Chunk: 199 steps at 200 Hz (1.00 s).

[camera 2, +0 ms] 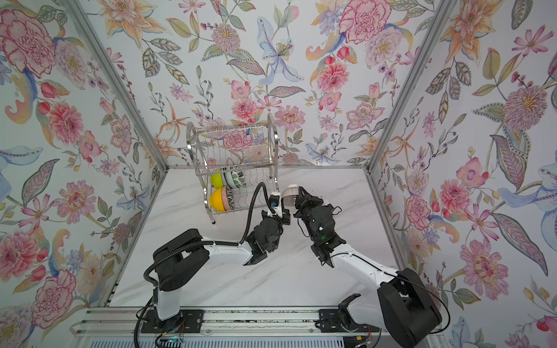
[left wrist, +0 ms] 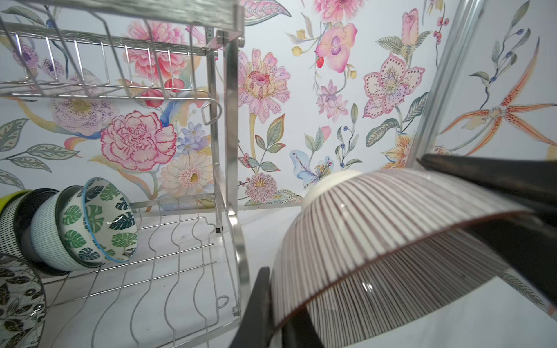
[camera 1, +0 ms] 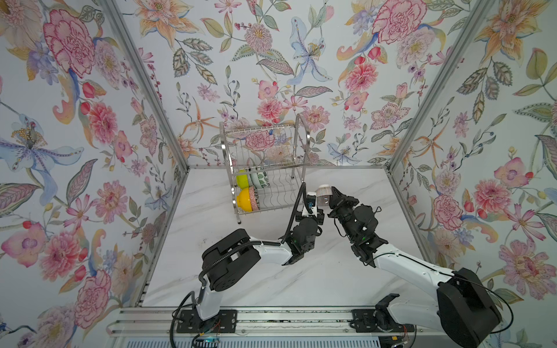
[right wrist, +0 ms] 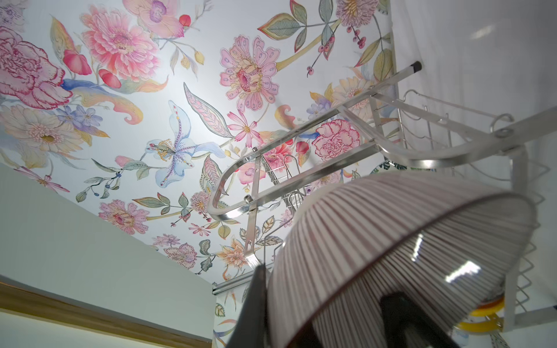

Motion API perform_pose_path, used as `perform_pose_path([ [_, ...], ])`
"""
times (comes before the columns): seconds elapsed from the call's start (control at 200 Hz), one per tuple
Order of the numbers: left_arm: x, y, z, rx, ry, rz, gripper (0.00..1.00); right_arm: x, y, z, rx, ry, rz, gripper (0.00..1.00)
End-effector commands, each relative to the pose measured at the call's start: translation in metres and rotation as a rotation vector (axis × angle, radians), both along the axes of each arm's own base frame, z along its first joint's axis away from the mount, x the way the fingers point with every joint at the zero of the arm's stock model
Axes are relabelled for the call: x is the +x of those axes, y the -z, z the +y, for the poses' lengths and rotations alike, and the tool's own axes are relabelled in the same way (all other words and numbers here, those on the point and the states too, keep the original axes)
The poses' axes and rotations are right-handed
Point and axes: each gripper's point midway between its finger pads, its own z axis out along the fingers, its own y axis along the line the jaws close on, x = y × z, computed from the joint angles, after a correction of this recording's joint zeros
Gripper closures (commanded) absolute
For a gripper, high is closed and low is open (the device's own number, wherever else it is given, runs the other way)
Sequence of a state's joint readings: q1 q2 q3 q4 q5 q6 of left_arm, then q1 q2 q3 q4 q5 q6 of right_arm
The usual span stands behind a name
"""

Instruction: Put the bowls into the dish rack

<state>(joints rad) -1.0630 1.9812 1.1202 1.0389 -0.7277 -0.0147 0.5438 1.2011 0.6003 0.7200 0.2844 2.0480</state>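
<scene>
From where I stood, the pinkish-white ribbed ceramic bowl (camera 1: 324,195) hung in the air over the white marble desk (camera 1: 271,277). It was toward the desk's back edge, just off the right end of the two-tier silver wire dish rack (left wrist: 232,126). Both hands had it: the left hand (camera 1: 317,205) was clamped on the rim at one side and the right hand (camera 1: 332,197) on the rim opposite. The bowl's foot pointed at the back wall and its mouth faced the arms. The rack's empty lower slots lay to the bowl's left, so the left arm looked the nearer. A lime green bowl (camera 1: 242,179), an orange-yellow bowl (camera 1: 244,199) and a white leaf-printed bowl (camera 1: 262,180) stood on edge at the lower tier's left end.
</scene>
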Motion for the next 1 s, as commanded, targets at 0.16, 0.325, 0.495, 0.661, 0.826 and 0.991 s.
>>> perform_pose_path([
  [0.16,-0.005,-0.036,-0.029,-0.023,0.017,-0.093,1.00,-0.009,0.006,-0.033,-0.122,0.043,0.021,1.00],
  [0.325,-0.006,-0.036,-0.039,-0.019,0.027,-0.097,1.00,-0.007,0.000,-0.030,-0.147,0.018,0.000,1.00],
  [0.495,-0.004,-0.033,-0.041,-0.024,0.023,-0.091,0.93,0.000,-0.005,-0.027,-0.161,0.004,-0.024,1.00],
  [0.661,-0.005,-0.031,-0.040,-0.030,0.027,-0.079,0.76,0.008,-0.005,-0.015,-0.134,-0.035,-0.051,1.00],
  [0.826,-0.005,-0.028,-0.040,-0.040,0.033,-0.066,0.61,0.010,-0.017,-0.018,-0.172,-0.031,-0.089,1.00],
  [0.991,-0.005,-0.027,-0.041,-0.051,0.036,-0.049,0.48,0.014,-0.021,-0.023,-0.203,-0.031,-0.097,1.00],
])
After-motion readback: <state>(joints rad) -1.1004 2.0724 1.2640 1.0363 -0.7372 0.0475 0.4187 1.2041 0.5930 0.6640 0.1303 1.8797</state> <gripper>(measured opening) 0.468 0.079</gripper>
